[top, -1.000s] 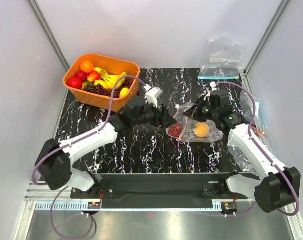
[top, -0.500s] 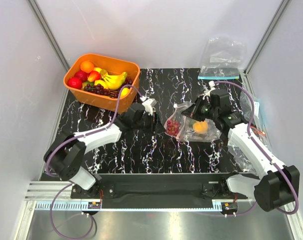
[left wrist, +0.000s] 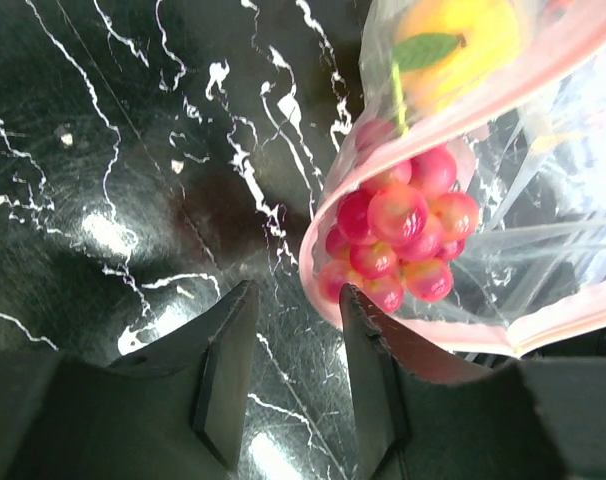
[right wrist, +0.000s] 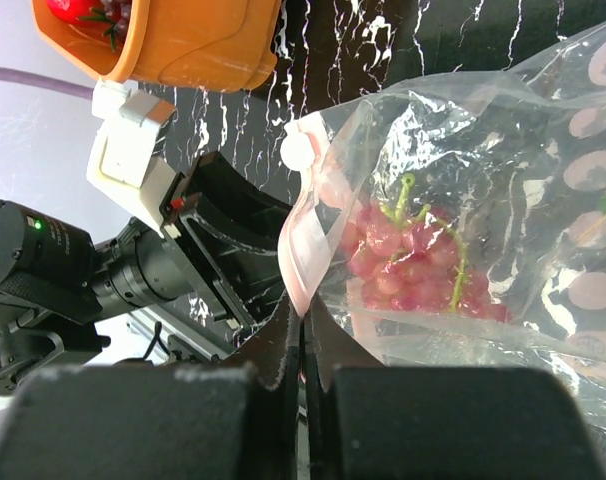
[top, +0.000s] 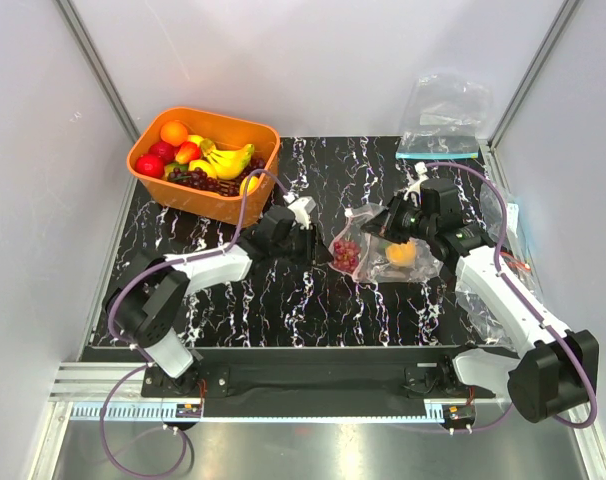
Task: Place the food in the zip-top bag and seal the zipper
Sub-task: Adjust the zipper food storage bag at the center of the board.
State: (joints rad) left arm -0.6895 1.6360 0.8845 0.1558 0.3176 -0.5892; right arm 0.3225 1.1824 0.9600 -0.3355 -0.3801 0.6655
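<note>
The zip-top bag (top: 388,262) lies mid-table, its mouth facing left. Inside it are a cluster of small red-pink balls on a green stem (top: 346,255) and a yellow-orange fruit (top: 403,253). My right gripper (top: 381,225) is shut on the pink zipper strip (right wrist: 301,250) at the mouth's edge. My left gripper (top: 319,246) is open and empty just left of the mouth; in its wrist view (left wrist: 296,292) the pink strip (left wrist: 328,290) curves past the right finger. More food sits in the orange basket (top: 155,187): an orange (top: 174,132), red fruits (top: 150,165) and a peach (top: 187,152).
The basket at the back left also holds a yellow banana bunch (top: 228,160) and dark grapes (top: 208,181). A second clear bag with a teal strip (top: 441,154) lies at the back right, against the wall. Walls close in on the table's sides.
My left gripper has come down beside the bag's mouth and is now only partly open. The bag has shifted slightly. The right gripper stays shut on the strip.
</note>
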